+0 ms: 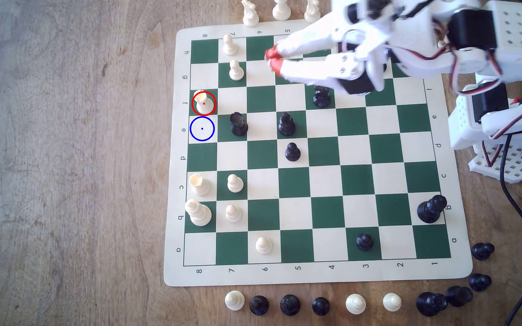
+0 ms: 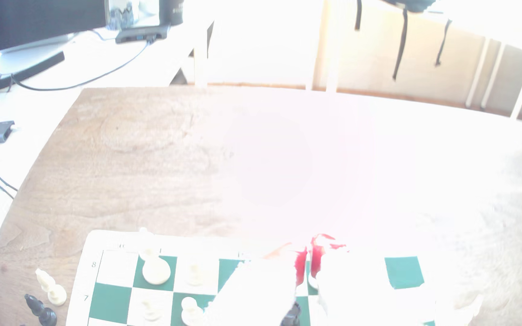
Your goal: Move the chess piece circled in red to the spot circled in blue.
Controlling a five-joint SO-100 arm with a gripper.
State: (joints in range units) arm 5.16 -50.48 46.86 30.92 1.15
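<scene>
The chess piece circled in red (image 1: 204, 103) stands upright on a green square in the board's outermost column at the exterior view's left, row f, with the red ring around it. Right below it in that view, on the neighbouring cream square of row e, sits the spot circled in blue (image 1: 202, 128), bare of any piece. The gripper (image 1: 272, 61) is well apart from both, up over the board's upper rows near columns 5 and 6, and blurred. The white arm (image 1: 410, 47) reaches in from its base at the exterior view's right and stretches high above the upper part of the chessboard (image 1: 316, 276), the two long white fingers pointing toward the exterior view's left. Their red tips sit close together, a narrow gap at most between them, and nothing shows clamped there. A black piece (image 1: 321, 95) stands just under the wrist. In the wrist view, glare washes out much of the scene; the red fingertips (image 2: 301, 266) appear nearly side by side above the board's edge, and the wooden table (image 2: 128, 163) stretches beyond.
</scene>
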